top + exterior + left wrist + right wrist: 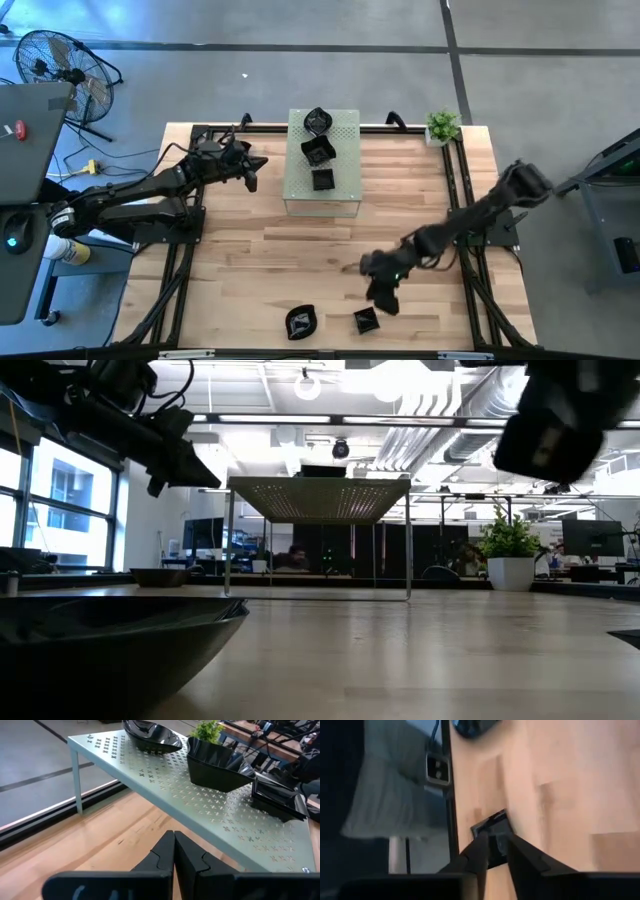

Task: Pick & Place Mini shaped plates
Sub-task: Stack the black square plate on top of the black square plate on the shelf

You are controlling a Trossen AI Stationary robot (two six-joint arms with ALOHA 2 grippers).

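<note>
Glossy, seemingly square plate (492, 840) below claw fingers (476, 852)

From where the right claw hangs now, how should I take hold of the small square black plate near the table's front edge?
Grip the square plate by one raised side wall, coming straight down from above. It sits flat on the table, and the right claw is already over it, jaws slightly apart. The rounder plate lies apart, so it likely won't interfere.

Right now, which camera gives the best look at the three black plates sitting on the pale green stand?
The left wrist view: the three black plates fill it, close on the pale green stand, shapes distinct. The high view shows them small, in a row. The low view sees only the stand's underside; the right wrist view misses them.
</note>
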